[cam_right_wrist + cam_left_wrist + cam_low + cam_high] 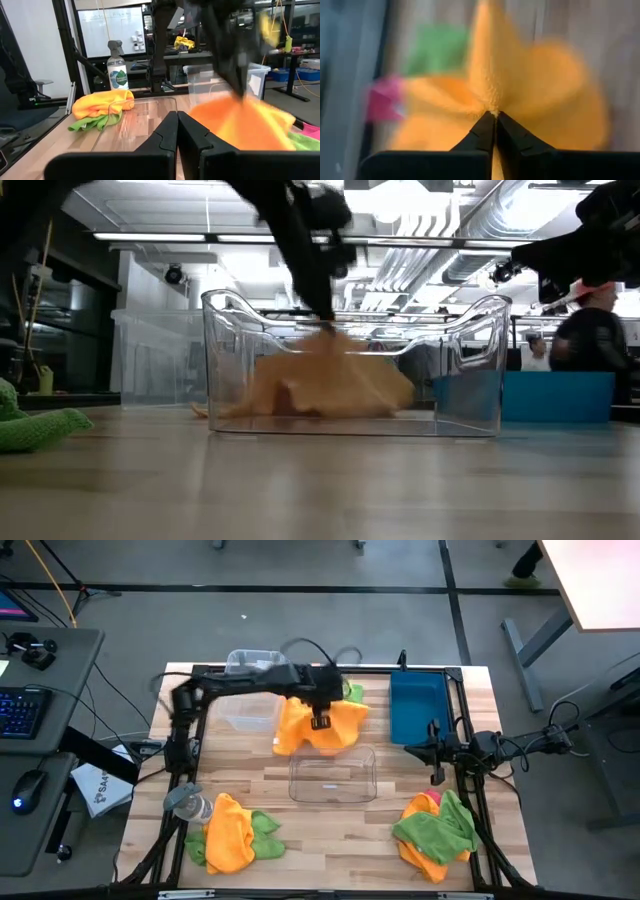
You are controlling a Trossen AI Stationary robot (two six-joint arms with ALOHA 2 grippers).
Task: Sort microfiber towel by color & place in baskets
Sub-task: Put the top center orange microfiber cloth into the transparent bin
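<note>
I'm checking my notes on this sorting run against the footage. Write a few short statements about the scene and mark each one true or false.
1. The left gripper is shut on an orange towel. True.
2. The blue basket holds an orange towel. False: nothing shows inside it.
3. The right gripper holds a green towel. False: it holds nothing, beside the blue basket.
4. A spray bottle lies by the pile of orange and green towels on the left. True.
5. The clear basket in the middle of the table is full of towels. False: in the high view it looks empty; the held towel hangs just beyond it.
</note>
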